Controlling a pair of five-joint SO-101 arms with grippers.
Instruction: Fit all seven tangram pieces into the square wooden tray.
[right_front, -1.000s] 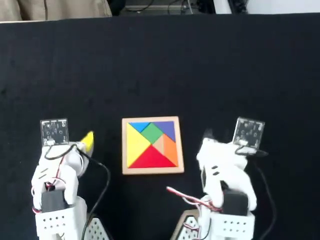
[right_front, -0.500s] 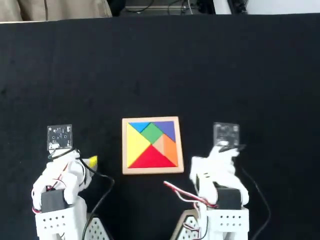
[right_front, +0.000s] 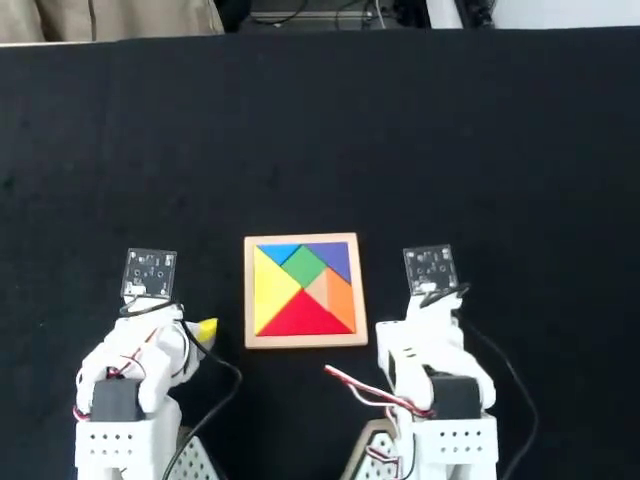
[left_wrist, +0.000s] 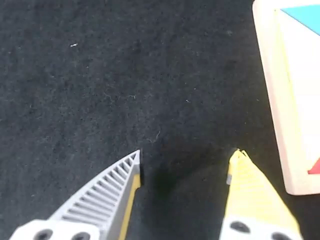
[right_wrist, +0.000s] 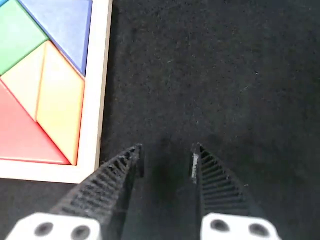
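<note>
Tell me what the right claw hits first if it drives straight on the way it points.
Probably only the black cloth-covered table. From the right claw, the square wooden tray sits off to one side.

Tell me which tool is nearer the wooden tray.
Right. The right tool sits just beside the tray at its near right corner; the left tool hangs off its left edge, farther away.

Tray (right_front: 249, 300): square, light wood, flat on the black table (right_front: 320, 140).
Pieces in tray: yellow triangle (right_front: 272, 292), red triangle (right_front: 305, 318), light blue triangle (right_front: 280, 252), green square (right_front: 305, 265), blue piece (right_front: 335, 258), tan triangle (right_front: 317, 290), orange piece (right_front: 342, 298), filling it.
Left arm (right_front: 135, 365): folded, near the tray's left side, apart from it.
Right arm (right_front: 430, 355): folded, near the tray's right side, apart from it.
</note>
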